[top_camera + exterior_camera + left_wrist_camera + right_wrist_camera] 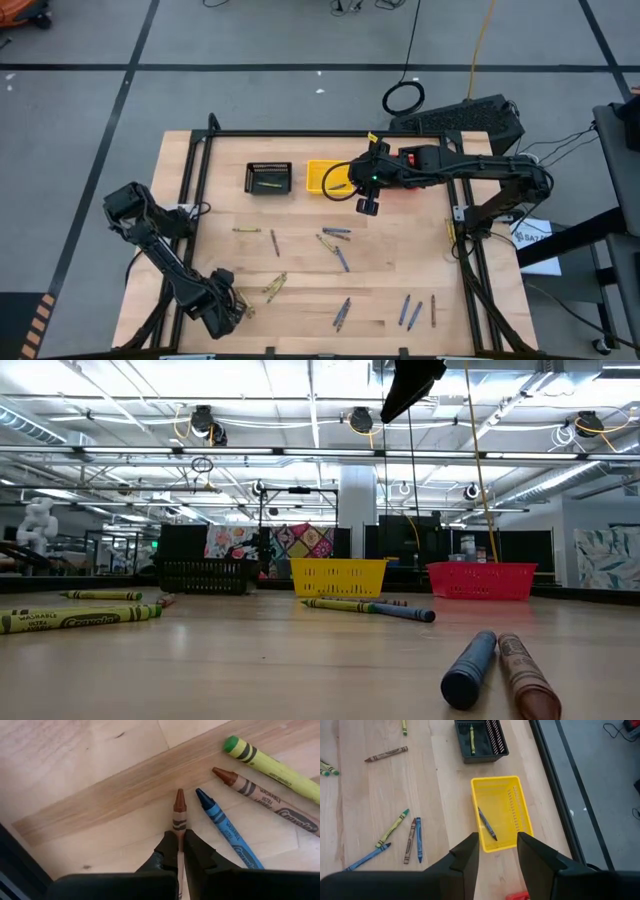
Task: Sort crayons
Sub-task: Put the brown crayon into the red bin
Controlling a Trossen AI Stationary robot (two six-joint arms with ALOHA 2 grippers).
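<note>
My left gripper [180,837] points down near the table's front left corner [235,308] and is shut on a brownish-red crayon [179,810]. Beside it lie a blue crayon [222,822], another brownish-red one [260,795] and an olive-yellow one [270,765]. More crayons [340,258] lie scattered over the wooden table. My right gripper [366,205] hangs open high above the yellow basket [512,800], which holds one dark blue crayon [486,824]. My left gripper pinches the brownish-red crayon by its paper wrapper [179,831], a little behind the pointed tip, between its two fingers. The fingers come from above and lie across the crayon. It lies flat on the table; the fingers hide its rear part.
A black basket [268,178] with an olive-yellow crayon [471,739] stands at the back, left of the yellow one. A red basket [480,580] stands to the right, under my right arm. A black frame [330,133] borders the table's far and side edges.
</note>
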